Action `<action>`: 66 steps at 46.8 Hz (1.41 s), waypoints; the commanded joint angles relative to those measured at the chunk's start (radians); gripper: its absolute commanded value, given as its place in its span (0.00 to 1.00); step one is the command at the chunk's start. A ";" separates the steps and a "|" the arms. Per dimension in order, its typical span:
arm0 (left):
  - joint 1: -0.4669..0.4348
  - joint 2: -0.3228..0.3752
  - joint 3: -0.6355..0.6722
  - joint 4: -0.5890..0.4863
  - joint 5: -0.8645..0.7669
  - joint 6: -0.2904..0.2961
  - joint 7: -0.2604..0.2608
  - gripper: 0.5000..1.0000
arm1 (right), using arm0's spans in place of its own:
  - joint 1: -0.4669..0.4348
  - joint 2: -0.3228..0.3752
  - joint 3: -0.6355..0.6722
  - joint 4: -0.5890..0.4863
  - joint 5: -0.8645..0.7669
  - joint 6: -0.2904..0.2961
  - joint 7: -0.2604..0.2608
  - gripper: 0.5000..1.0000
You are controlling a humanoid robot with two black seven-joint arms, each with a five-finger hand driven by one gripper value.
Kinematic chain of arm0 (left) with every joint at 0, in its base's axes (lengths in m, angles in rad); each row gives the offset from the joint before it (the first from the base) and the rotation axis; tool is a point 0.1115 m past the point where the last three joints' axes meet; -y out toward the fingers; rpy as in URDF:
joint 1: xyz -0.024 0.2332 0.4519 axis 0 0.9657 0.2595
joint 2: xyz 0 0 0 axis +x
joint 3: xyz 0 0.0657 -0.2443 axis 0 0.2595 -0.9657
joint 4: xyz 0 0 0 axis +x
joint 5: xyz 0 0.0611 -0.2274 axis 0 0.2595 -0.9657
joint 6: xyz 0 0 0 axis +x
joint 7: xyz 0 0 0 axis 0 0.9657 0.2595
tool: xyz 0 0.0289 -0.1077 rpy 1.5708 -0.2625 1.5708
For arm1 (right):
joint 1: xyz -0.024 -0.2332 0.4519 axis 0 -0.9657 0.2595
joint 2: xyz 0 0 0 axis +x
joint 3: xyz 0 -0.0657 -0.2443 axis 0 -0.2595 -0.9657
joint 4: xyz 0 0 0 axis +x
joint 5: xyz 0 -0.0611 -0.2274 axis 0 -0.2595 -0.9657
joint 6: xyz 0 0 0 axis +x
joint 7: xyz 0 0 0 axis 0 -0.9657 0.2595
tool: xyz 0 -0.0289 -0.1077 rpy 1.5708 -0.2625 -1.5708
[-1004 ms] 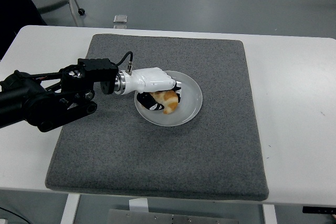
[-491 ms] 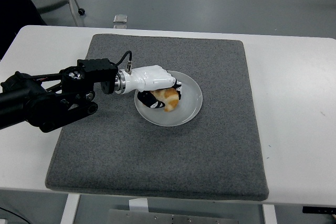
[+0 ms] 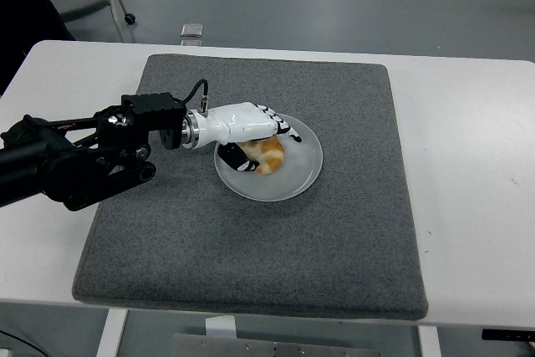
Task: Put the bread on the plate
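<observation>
A golden-brown piece of bread [image 3: 270, 156] lies on the white round plate [image 3: 306, 171], in its left half. My left hand [image 3: 262, 141], white with black finger pads, reaches over the plate's left rim from the black left arm. Its fingers [image 3: 284, 132] are stretched out just above the bread and the thumb [image 3: 234, 158] lies beside it on the left; the hand is open and holds nothing. My right arm is out of view.
The plate sits near the middle of a grey felt mat [image 3: 251, 248] on the white table [image 3: 468, 165]. A small grey object [image 3: 191, 30] lies on the floor beyond the table's far edge.
The fingers were curled around the bread a second ago; they have straightened off it. The bread has settled on the plate, shifted slightly upward.
</observation>
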 commanded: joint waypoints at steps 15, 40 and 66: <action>-0.012 0.003 -0.015 -0.029 -0.091 0.001 -0.001 0.98 | 0.000 0.000 0.000 0.000 0.000 0.000 0.000 0.86; -0.084 0.086 -0.133 -0.129 -0.537 -0.017 -0.001 0.99 | 0.000 0.000 0.000 0.000 0.000 0.000 -0.001 0.86; -0.077 0.124 -0.216 0.040 -1.124 -0.002 -0.001 0.99 | 0.000 0.000 0.000 0.000 0.002 0.000 -0.001 0.86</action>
